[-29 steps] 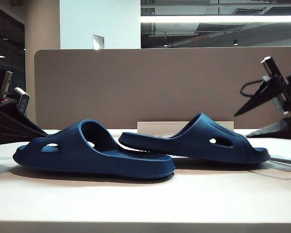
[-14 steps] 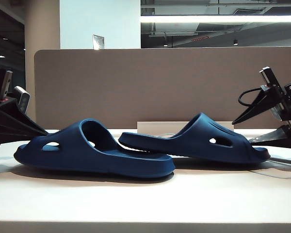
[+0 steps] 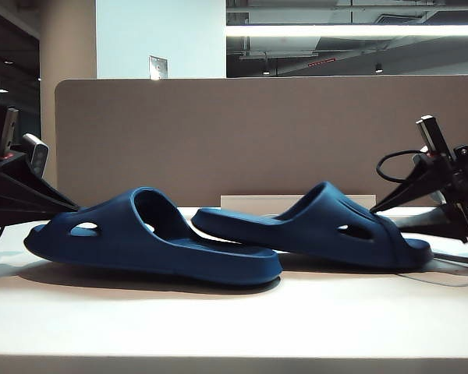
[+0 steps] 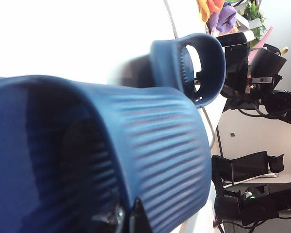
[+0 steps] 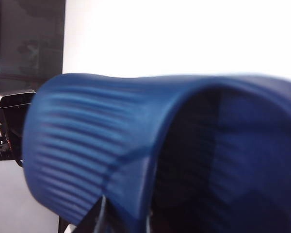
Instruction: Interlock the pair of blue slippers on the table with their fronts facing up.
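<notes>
The 2 blue slippers lie soles down on the white table (image 3: 234, 319), set in opposite directions with their heel ends overlapping at the middle. The left slipper (image 3: 152, 245) is nearer the camera, its strap toward the left with an oval side hole showing; its toe end sits slightly raised off the table. The right slipper (image 3: 316, 230) lies just behind it, strap toward the right, its heel end raised over the left one's heel. The left gripper (image 3: 43, 206) is at the left slipper's toe end — its jaws closed down on the front edge of the strap, which fills the left wrist view as a ribbed blue surface (image 4: 155, 160), with the other slipper (image 4: 194, 65) beyond. The right gripper (image 3: 409, 210) is at the toe end of the right slipper, its black fingers above and below the front edge; the right wrist view is filled by the ribbed strap (image 5: 102, 160), but I cannot tell whether the jaws already pinch it. Behind the table stands a brown-grey partition (image 3: 242, 132).
</notes>
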Robot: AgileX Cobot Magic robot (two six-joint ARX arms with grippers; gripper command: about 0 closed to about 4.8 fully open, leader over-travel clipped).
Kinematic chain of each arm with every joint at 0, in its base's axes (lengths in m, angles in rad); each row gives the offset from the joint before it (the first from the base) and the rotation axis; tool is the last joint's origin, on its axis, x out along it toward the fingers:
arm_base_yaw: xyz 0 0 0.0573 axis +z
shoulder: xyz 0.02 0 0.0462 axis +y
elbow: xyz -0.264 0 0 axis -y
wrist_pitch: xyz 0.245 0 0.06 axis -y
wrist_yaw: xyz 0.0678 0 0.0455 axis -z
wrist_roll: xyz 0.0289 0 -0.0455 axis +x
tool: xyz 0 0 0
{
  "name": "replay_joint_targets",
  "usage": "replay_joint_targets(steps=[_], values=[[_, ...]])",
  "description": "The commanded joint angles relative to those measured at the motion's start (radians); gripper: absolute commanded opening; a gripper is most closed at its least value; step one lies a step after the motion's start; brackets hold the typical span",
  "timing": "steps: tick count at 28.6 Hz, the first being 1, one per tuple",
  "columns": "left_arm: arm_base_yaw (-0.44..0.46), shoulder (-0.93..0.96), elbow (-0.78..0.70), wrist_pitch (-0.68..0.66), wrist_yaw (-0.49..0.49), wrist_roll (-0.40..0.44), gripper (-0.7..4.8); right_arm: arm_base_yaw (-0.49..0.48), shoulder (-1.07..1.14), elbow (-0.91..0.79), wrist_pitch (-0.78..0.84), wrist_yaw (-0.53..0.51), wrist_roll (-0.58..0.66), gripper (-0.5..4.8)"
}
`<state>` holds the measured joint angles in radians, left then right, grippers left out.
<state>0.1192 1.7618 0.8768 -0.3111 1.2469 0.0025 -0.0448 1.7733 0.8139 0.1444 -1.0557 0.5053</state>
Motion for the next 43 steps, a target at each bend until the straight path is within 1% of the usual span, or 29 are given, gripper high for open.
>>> replay_joint_targets(steps=[1,4,6,11,16,20,25,30,34,36,39,42,43], values=[[-0.001,-0.001,0.002,0.007,0.013,0.001,-0.06,0.009,-0.001,0.003,0.042,-0.024,-0.001,0.71],[-0.001,-0.001,0.002,0.012,0.007,0.001,-0.06,0.010,-0.001,0.003,0.051,-0.032,-0.001,0.19],[-0.001,-0.001,0.002,0.014,0.006,0.001,-0.06,0.010,-0.001,0.003,0.050,-0.031,0.000,-0.02],[-0.001,-0.001,0.002,0.024,-0.036,0.001,-0.06,0.010,-0.001,0.003,0.052,-0.046,0.000,-0.01],[-0.001,-0.001,0.002,0.040,-0.039,0.000,-0.06,0.010,-0.001,0.003,0.052,-0.051,0.017,-0.01],[0.000,-0.001,0.002,0.066,-0.039,-0.008,-0.06,0.009,-0.002,0.003,0.077,-0.119,0.041,-0.01],[0.000,-0.001,0.002,0.110,-0.043,-0.040,-0.06,0.005,-0.007,0.002,0.163,-0.159,0.113,-0.01],[0.002,-0.001,0.002,0.141,-0.115,-0.067,-0.06,-0.008,-0.009,0.002,0.269,-0.185,0.216,-0.01],[0.009,-0.001,0.002,0.165,-0.133,-0.070,-0.06,-0.015,-0.009,0.002,0.340,-0.209,0.279,-0.01],[0.020,-0.001,0.002,0.191,-0.158,-0.109,-0.06,-0.015,-0.009,0.002,0.388,-0.225,0.322,-0.01],[0.041,-0.001,0.002,0.238,-0.163,-0.180,-0.06,-0.015,-0.009,0.002,0.483,-0.246,0.401,-0.01],[0.060,-0.001,0.002,0.271,-0.162,-0.222,-0.06,-0.014,-0.009,0.002,0.593,-0.257,0.498,-0.01],[0.063,-0.001,0.002,0.274,-0.162,-0.224,-0.06,-0.014,-0.009,0.002,0.623,-0.261,0.523,-0.01]])
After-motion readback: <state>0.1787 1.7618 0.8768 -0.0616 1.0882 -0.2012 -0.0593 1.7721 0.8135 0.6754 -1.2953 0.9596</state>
